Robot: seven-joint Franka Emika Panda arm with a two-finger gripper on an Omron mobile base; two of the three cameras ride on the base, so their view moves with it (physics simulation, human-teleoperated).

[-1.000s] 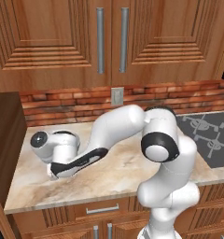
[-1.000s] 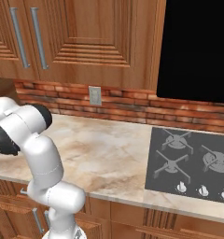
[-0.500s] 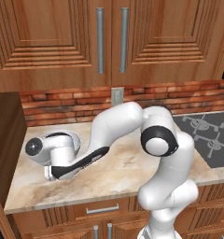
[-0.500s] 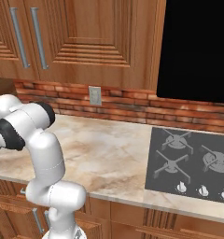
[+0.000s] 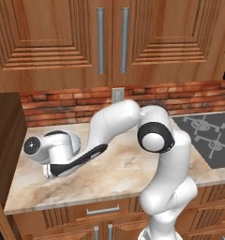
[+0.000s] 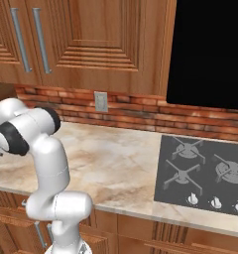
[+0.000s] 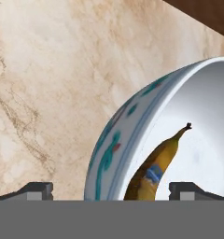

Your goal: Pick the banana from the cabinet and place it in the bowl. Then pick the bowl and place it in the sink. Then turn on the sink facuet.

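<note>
Over the last second the arm sank lower at the frame's left and the claw (image 7: 111, 191) spread wide, empty, straddling the bowl (image 7: 132, 140) rim. Banana (image 7: 153, 170) lay inside, on the bench (image 7: 48, 84); bowl pickup looked next.

Banana (image 7: 156, 170) inside bowl (image 7: 128, 140), stem toward its middle; bowl on tabletop (image 5: 119, 176) at left end, under hand, beside cabinet (image 5: 6, 140) wall. Fingers (image 7: 37, 190) set wide, one either side of bowl rim. Hob (image 6: 205, 173) at right end; brick wall (image 6: 141, 111) behind, doors (image 5: 109, 37) above
</note>
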